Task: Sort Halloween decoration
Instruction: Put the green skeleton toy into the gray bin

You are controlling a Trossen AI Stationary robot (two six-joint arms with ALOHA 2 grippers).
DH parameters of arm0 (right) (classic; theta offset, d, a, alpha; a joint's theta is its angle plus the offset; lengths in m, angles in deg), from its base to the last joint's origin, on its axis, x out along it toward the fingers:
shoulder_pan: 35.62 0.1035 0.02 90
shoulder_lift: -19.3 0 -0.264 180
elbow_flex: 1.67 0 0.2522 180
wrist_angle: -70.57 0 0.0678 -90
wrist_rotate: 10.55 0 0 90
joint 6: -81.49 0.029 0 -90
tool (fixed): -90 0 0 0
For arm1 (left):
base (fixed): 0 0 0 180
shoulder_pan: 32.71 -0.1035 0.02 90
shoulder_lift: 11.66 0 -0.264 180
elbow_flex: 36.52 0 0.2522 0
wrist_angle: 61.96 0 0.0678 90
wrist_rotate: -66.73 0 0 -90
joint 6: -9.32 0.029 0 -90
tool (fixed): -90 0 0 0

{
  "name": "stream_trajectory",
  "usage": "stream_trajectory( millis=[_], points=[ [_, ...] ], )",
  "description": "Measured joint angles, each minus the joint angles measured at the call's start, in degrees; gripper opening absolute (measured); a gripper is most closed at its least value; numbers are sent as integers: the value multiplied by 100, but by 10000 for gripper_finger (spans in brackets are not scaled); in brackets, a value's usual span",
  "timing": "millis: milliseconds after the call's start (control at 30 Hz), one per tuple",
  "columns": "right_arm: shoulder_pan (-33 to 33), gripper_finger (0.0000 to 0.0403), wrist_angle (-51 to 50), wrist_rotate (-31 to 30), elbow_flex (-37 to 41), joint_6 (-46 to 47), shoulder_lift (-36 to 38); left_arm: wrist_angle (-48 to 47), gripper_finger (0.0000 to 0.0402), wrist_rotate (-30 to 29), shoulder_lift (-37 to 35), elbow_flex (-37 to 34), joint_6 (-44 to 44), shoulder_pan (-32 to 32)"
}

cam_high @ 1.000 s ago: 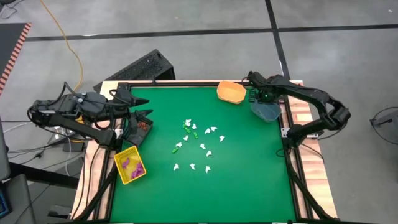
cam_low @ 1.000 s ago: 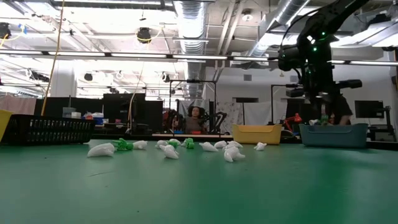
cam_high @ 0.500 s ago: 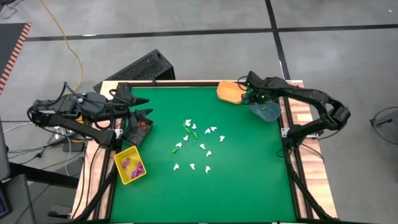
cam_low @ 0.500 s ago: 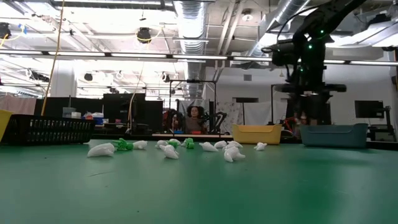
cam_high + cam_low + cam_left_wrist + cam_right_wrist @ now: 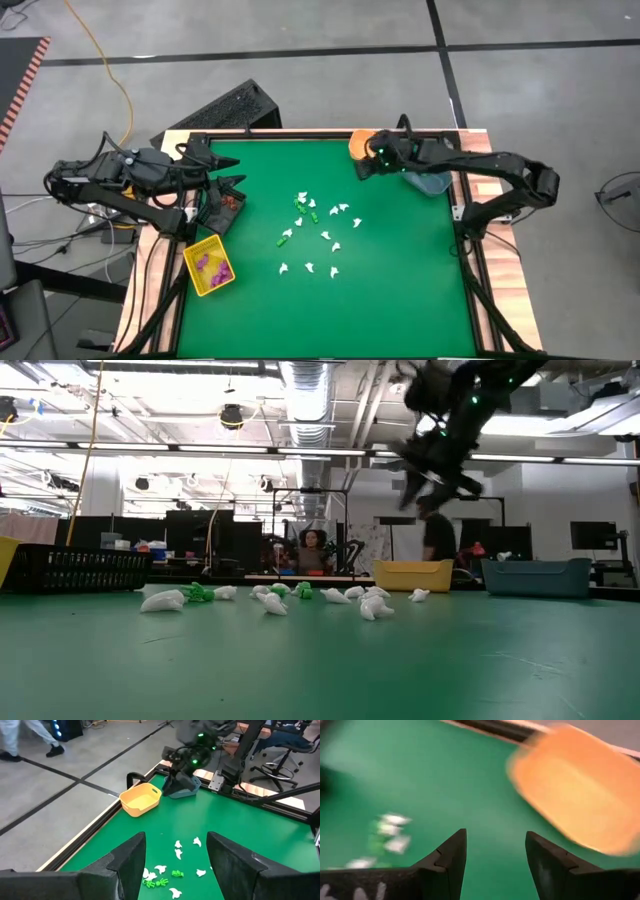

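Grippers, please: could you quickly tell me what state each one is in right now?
Left gripper: open, holding nothing, beside the black mesh bin.
Right gripper: open, holding nothing, near the orange plastic bin.

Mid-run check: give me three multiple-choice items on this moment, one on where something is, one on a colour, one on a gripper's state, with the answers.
1. Where does the right gripper hang?
A. Over the yellow bin
B. Beside the orange bin, at the far edge
C. Over the near edge of the table

2. What colours are the trinkets loose on the green mat?
A. White and green
B. Purple and orange
C. All black

3. How do the right gripper's fingers stand?
A. Shut on a trinket
B. Open and empty
C. Shut on a bin

Answers: 1 B, the high view puts it next to the orange bin. 2 A, both table views show only white and green pieces. 3 B, the right wrist view shows the fingers apart, nothing between.
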Motion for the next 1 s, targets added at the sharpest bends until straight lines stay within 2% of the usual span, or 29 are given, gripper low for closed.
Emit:
stream_trajectory(
  millis=[100,233,333,467,633,1000],
  points=[
    [630,196,897,-362,0,62,-84,7,199,0,0,-1,-22,0],
    [1480,196,1893,-1207,0,-66,-460,7,199,2,0,-2,-26,2],
    [2019,196,2437,-1808,0,-123,-908,7,199,1,0,0,-26,0],
    [2552,196,3036,-2269,0,118,-1643,5,199,4,0,0,-26,0],
    [2979,196,3704,-2529,2,697,-2498,-2,199,8,0,-2,-24,0],
    [3137,196,3752,-2644,-530,842,-3585,-24,199,20,-1,0,-23,0]
  ],
)
